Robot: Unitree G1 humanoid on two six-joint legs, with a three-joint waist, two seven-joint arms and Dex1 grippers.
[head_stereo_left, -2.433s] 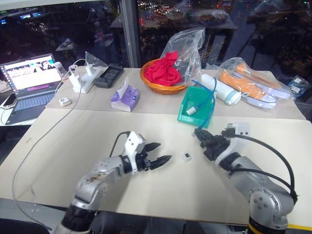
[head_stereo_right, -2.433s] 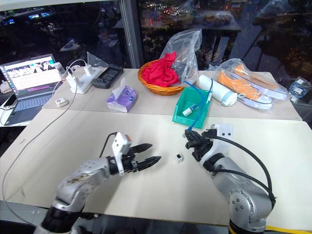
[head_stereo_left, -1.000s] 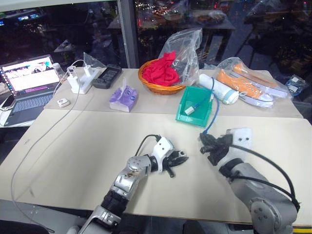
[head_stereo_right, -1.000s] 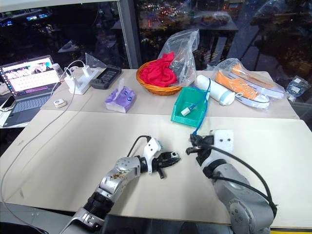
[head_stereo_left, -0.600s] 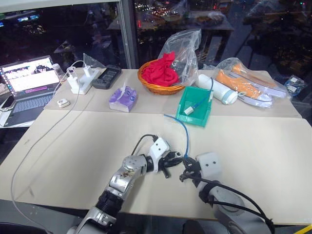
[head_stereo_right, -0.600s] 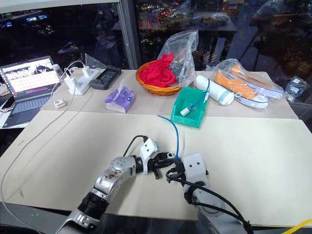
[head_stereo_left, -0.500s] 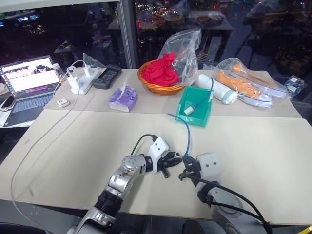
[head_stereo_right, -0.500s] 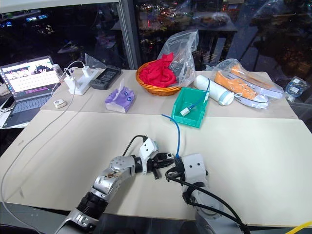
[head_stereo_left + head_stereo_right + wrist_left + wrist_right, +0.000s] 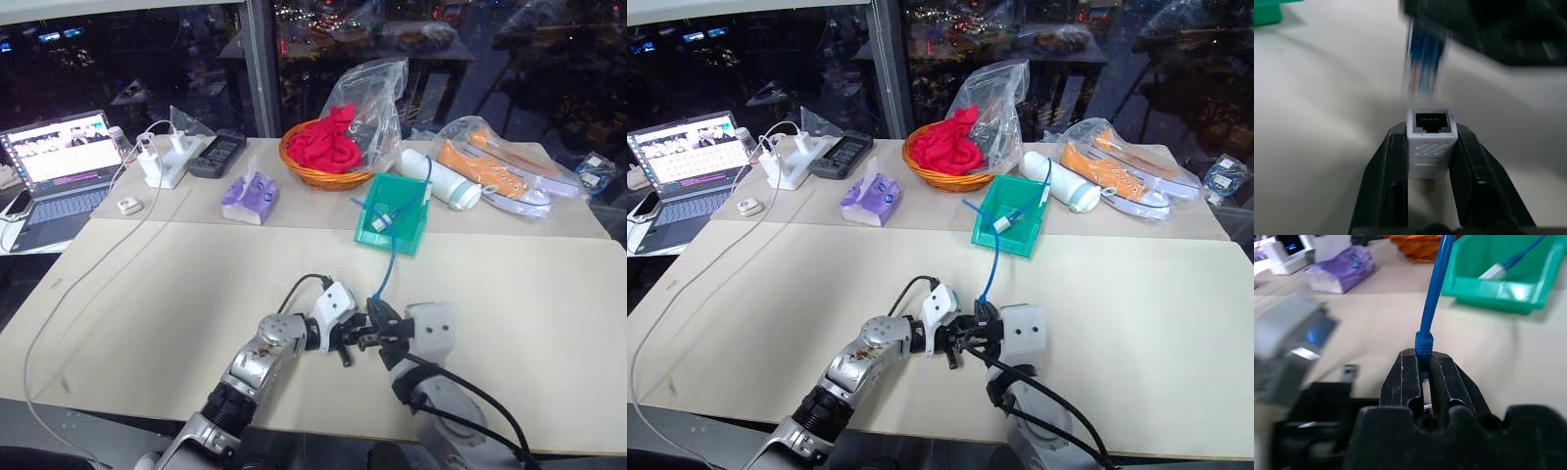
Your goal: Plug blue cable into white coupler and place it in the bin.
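My left gripper [image 9: 1431,132] is shut on the white coupler [image 9: 1431,147], whose dark socket face points away from it. In the head views it sits over the near middle of the table [image 9: 147,294]. My right gripper [image 9: 1424,357] is shut on the blue cable [image 9: 1442,274] at its ribbed boot, tip to tip with the left gripper [image 9: 353,336]. The cable's plug [image 9: 1422,68] hangs blurred just ahead of the socket, a small gap apart. From the right gripper [image 9: 380,328] the cable [image 9: 394,250] rises and runs back over the teal bin [image 9: 417,223].
Inside the bin lies a small white connector [image 9: 378,223] on a blue cord. Behind stand an orange wicker basket [image 9: 299,171] with red cloth, a purple tissue pack [image 9: 250,199], charger blocks [image 9: 162,157], a laptop [image 9: 64,162], a white roll [image 9: 443,183] and bagged orange shoes [image 9: 500,171].
My right gripper has carried the cable's plug end leftward and nearer, up to the left gripper's coupler. The cable's loose length has swung right, over the bin. The left gripper has moved a little to the right.
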